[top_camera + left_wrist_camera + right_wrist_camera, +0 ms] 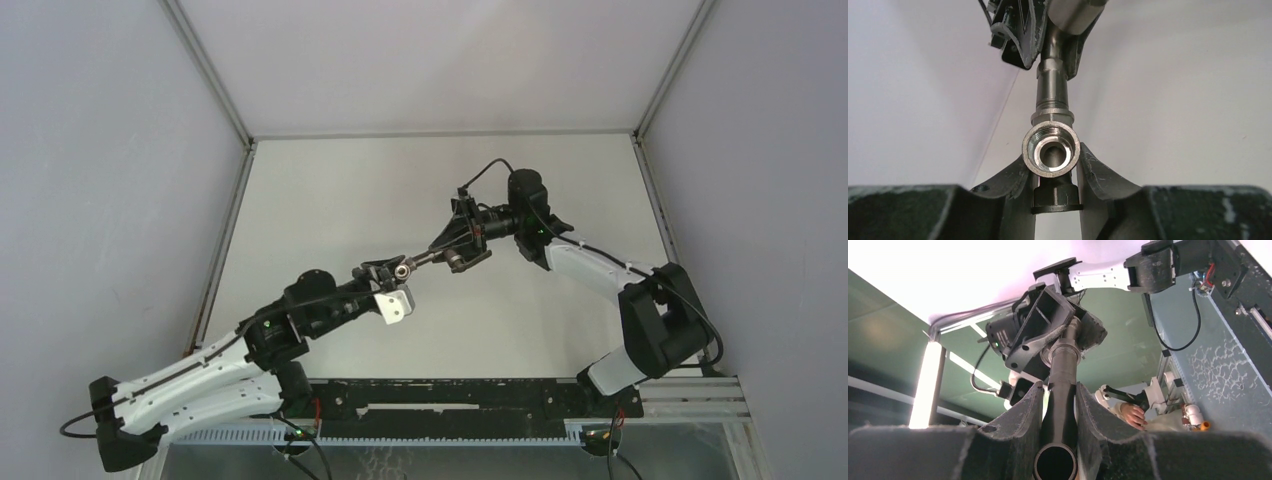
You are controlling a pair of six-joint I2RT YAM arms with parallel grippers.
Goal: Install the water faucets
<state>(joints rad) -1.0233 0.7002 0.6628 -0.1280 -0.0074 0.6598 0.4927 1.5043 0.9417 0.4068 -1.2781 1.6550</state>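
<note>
The water faucets hang above the table as one slim line between my two grippers. The short fitting (401, 268) has a threaded open ring (1051, 150). My left gripper (393, 273) (1054, 167) is shut on it, one finger on each side. The grey stem (1051, 90) runs from the fitting straight into my right gripper (452, 250). In the right wrist view the stem (1062, 390) sits pinched between the fingers (1023, 415) of the right gripper (1060, 397), which is shut on it. Its far end meets the left gripper's head (1040, 327). A lever handle shows at my right gripper.
White walls (120, 200) close the table in on the left, back and right. A black rail (450, 400) runs along the near edge by the arm bases. In the right wrist view a person's hand (1134, 415) shows beyond the table.
</note>
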